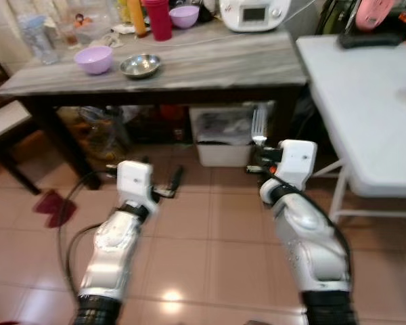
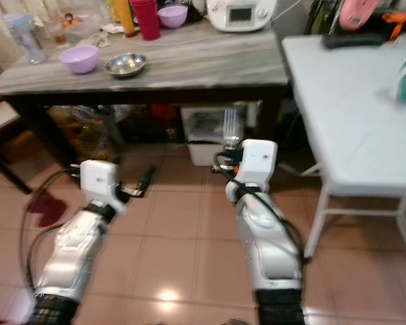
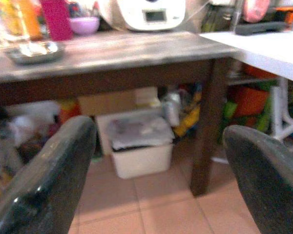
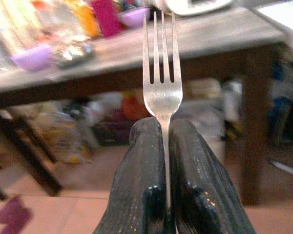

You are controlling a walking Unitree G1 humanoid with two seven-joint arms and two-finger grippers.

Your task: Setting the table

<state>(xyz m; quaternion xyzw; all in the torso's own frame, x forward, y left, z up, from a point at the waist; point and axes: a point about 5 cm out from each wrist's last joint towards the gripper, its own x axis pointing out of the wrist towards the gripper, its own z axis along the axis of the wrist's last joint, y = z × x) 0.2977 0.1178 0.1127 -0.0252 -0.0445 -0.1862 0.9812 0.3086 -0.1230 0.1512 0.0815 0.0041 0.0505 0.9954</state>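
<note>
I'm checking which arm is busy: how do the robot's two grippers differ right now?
The right gripper is shut on a fork, tines up; the left gripper is open and holds nothing. In the head views the right gripper is raised higher than the left. Both face the wooden table and stand short of it, above the tiled floor.

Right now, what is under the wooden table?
Under the wooden table stand a white bin and blurred clutter in bags. What the bin holds is covered and cannot be told.
</note>
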